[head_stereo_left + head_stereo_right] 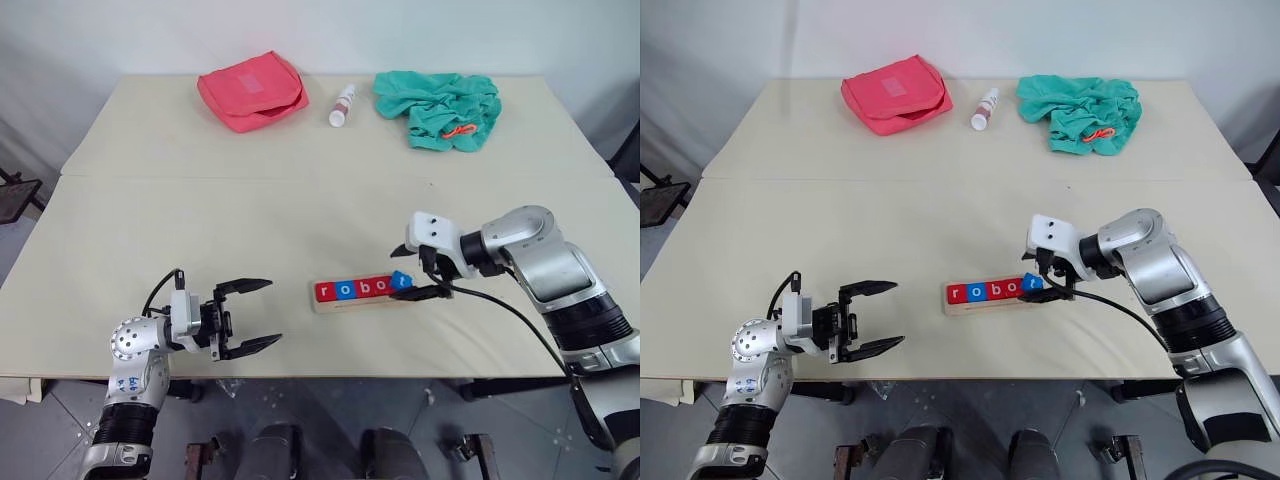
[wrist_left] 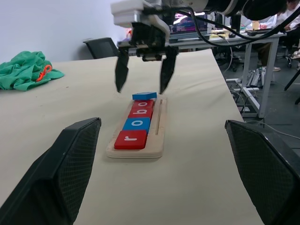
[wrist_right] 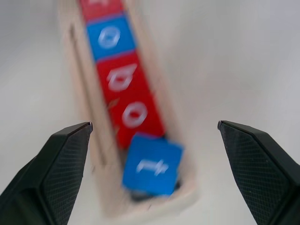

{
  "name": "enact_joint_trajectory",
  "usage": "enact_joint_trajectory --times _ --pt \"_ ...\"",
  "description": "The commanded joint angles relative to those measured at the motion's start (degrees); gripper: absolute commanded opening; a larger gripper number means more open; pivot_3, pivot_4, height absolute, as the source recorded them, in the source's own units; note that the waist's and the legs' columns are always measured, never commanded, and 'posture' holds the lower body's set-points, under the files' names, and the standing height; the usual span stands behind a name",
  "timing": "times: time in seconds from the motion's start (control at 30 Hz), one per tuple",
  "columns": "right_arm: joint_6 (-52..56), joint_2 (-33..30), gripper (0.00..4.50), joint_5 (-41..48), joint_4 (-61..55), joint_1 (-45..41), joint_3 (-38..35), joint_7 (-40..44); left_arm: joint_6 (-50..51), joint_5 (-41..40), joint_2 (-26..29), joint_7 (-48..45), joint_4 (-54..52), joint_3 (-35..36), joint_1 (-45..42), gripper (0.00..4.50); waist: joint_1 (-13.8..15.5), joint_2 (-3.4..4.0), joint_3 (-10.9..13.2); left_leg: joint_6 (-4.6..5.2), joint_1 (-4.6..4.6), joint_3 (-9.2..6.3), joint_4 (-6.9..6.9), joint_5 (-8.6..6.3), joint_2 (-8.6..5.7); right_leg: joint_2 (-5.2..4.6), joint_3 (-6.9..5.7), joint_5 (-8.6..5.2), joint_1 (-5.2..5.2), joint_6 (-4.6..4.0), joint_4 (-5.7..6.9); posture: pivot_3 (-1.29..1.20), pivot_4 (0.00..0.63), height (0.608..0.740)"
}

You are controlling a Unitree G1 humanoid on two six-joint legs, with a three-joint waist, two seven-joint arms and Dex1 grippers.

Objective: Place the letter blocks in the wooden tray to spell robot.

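The wooden tray (image 1: 360, 297) lies on the counter (image 1: 300, 210) near its front edge, at about 5 o'clock from the counter's centre. Four letter blocks (image 1: 352, 289) sit flat in its groove, reading r, o, b, o: red, blue, red, red. The fifth, the blue t block (image 1: 401, 281), sits at the tray's right end, tilted and not seated flat.

The right claw (image 1: 428, 276) hovers just above that end with its fingers spread wide, holding nothing, one finger on either side of the t block.

The left claw (image 1: 250, 315) is at 9 o'clock from the tray, well apart from it, pointing toward it, wide open and empty.

Along the counter's far edge lie a red pouch (image 1: 253, 91), a small bottle (image 1: 342, 105) and a teal cloth (image 1: 440, 108).
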Motion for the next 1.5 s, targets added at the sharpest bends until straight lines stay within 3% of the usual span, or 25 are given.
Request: enact_joint_trajectory --times 0.03,0.1,0.23,0.57,1.2,1.5 --pt "-0.2 0.5 4.48 0.7 -0.1 -0.9 -2.0 -1.6 -0.9 -0.3 -0.1 -0.3 0.0 0.3 -0.1 4.50 0.0 0.00 0.0 0.00 0.00 -0.01 0.00 0.00 -0.01 0.00 0.00 0.00 0.00 0.00 0.01 0.00 0.150 0.740" --pt "-0.2 0.6 4.48 0.8 0.1 -0.8 -2.0 -1.8 -0.9 -0.3 -0.1 -0.2 0.0 0.3 -0.1 4.50 0.0 0.00 0.0 0.00 0.00 -0.01 0.00 0.00 -0.01 0.00 0.00 0.00 0.00 0.00 0.00 0.00 0.150 0.740" --pt "-0.3 0.9 3.65 1.3 0.6 -0.8 -2.0 -2.1 -0.9 -0.2 0.0 -0.1 -0.4 0.3 0.3 4.50 -0.1 0.00 0.0 0.00 0.00 0.01 -0.01 0.00 0.00 0.00 0.00 0.00 0.00 0.00 0.01 0.00 0.150 0.740" --pt "0.0 1.1 0.04 2.4 1.2 -1.7 -1.8 -1.8 -0.9 -0.3 0.1 0.2 -0.6 0.5 0.6 4.50 -0.1 0.00 0.0 0.00 0.00 0.01 -0.01 0.00 0.00 0.00 -0.01 0.00 0.00 0.00 0.01 0.00 0.150 0.740" --pt "-4.7 -2.4 0.01 -0.7 1.7 3.3 0.4 1.1 -1.1 -0.3 0.1 0.4 -1.1 0.3 1.1 4.50 0.0 0.00 0.0 0.00 0.01 0.03 0.00 0.00 0.00 0.00 0.00 0.00 0.00 0.00 0.00 0.00 0.150 0.740" --pt "1.2 -4.0 0.01 3.9 -5.1 2.9 -3.6 1.8 -1.0 -0.2 0.1 0.4 -1.0 0.2 0.9 4.50 0.1 0.00 0.0 0.00 0.00 0.01 0.00 0.00 0.00 0.00 0.00 0.00 0.00 0.00 -0.01 0.00 0.150 0.740"
